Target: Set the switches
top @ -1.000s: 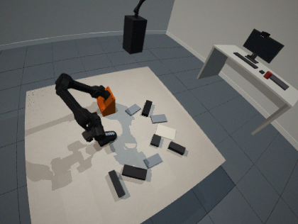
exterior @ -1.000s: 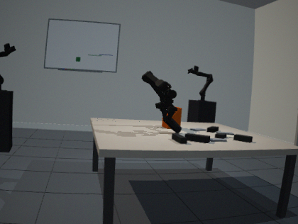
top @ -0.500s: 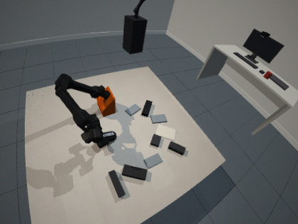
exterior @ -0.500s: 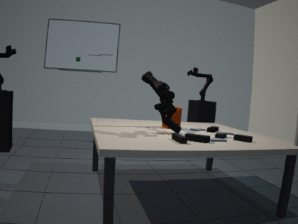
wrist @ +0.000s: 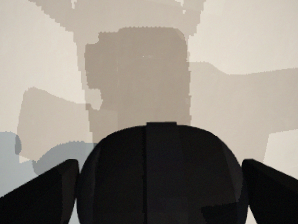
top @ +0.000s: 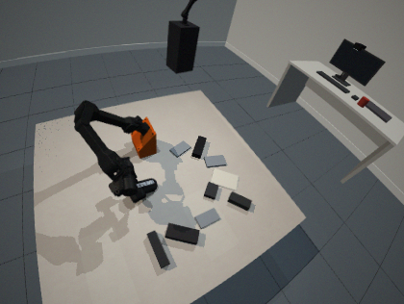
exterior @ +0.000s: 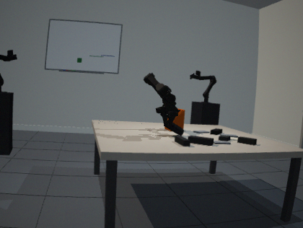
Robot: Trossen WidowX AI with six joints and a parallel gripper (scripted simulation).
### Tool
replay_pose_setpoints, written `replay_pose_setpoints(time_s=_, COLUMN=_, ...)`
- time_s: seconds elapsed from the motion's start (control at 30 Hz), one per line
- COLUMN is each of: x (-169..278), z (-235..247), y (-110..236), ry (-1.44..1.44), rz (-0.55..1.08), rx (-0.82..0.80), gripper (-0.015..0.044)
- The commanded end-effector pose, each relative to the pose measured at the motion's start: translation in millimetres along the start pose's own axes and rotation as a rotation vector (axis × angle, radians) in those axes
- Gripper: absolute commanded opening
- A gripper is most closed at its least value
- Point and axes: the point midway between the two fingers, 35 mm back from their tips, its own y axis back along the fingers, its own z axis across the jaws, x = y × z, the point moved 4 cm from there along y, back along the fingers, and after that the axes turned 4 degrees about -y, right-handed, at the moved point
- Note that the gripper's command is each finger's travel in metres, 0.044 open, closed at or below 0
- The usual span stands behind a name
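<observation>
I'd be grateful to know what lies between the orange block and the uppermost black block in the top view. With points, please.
A flat blue-grey plate (top: 180, 148) (exterior: 200, 132) lies there, as the top view shows.
</observation>
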Motion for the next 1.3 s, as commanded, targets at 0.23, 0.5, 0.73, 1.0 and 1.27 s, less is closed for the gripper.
replay_pose_setpoints(time_s=0.23, x=-0.6, z=-1.9, y=-10.2, ry=0.014, rz=0.014, rx=0.006, gripper=0.0338)
replay_pose_setpoints(time_s=0.5, x=-3.4, z=-1.7, y=-15.9, ry=0.014, rz=0.014, rx=0.006, gripper=0.0338)
replay_pose_setpoints(time_s=0.73, x=-5.7, z=-1.5, y=-21.0, ry=0.014, rz=0.013, rx=0.006, gripper=0.0338)
replay_pose_setpoints(time_s=1.0, x=-8.0, z=-1.4, y=-26.9, ry=0.014, rz=0.013, rx=0.006, gripper=0.0338)
replay_pose_setpoints(time_s=1.27, x=-10.0, z=-1.3, y=-33.0, ry=0.014, rz=0.013, rx=0.006, gripper=0.0338)
